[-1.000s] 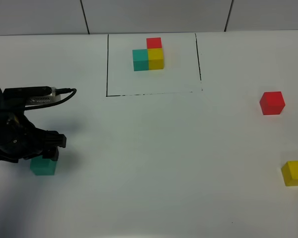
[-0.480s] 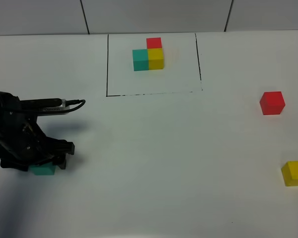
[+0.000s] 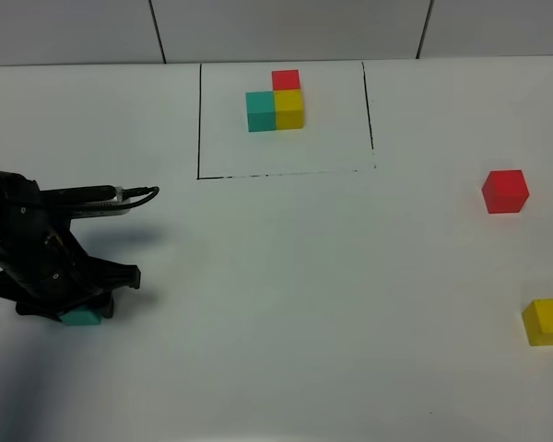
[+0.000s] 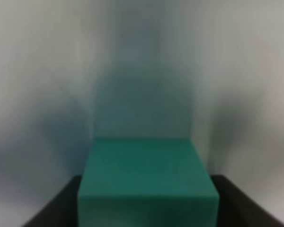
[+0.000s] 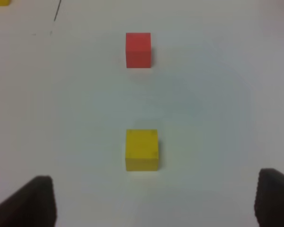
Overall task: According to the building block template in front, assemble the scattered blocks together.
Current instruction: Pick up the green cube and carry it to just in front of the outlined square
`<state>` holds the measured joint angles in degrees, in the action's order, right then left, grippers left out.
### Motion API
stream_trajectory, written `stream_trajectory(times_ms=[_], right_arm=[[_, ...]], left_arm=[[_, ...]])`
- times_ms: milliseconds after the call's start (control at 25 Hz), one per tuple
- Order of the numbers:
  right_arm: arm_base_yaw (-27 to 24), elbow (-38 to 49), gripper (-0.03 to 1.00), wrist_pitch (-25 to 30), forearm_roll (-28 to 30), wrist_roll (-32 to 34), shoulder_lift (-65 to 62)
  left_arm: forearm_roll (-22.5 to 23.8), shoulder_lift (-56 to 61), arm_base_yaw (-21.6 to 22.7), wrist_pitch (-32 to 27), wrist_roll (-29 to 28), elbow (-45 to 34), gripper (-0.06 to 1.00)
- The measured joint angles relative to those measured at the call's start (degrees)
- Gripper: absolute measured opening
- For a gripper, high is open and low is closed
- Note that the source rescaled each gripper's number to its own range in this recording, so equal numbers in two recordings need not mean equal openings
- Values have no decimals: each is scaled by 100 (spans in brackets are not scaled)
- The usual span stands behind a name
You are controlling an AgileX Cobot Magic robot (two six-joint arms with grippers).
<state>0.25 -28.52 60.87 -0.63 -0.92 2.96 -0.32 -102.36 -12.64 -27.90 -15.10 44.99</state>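
The building block template (image 3: 276, 103), a joined teal, yellow and red cluster, sits inside a black drawn rectangle at the back middle. The scattered teal cube (image 3: 80, 318) is at the left on the table, mostly hidden under my left gripper (image 3: 85, 308). In the left wrist view the teal cube (image 4: 146, 179) fills the space between the two dark fingers (image 4: 57, 208), which press against its sides. The scattered red cube (image 3: 505, 191) and yellow cube (image 3: 547, 320) lie at the right. My right gripper (image 5: 156, 187) is open, on the near side of the yellow cube (image 5: 141, 149) and red cube (image 5: 138, 49).
The white table (image 3: 286, 276) stretches between the left arm and the two right cubes. The black outline (image 3: 199, 129) borders the template. A tiled wall runs along the table's back edge. The right arm is out of the exterior high view.
My left arm moved right and down over the teal cube, which is now mostly covered. The red cube, the yellow cube and the template have not moved.
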Motion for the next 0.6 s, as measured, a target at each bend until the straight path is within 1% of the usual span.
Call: stream_trajectory(times_ms=[40,360,480,600], right_arm=[[0,0,73,0,0,0,0],[0,0,73,0,0,0,0],[0,0,73,0,0,0,0],[0,0,73,0,0,0,0]], left_arm=[[0,0,0,-14,0,0,0],[-4,12,0,-43,89,16,1],[-7,69,0,-242,507,229,1],[-43,88,-63,-598,1132,610,1]])
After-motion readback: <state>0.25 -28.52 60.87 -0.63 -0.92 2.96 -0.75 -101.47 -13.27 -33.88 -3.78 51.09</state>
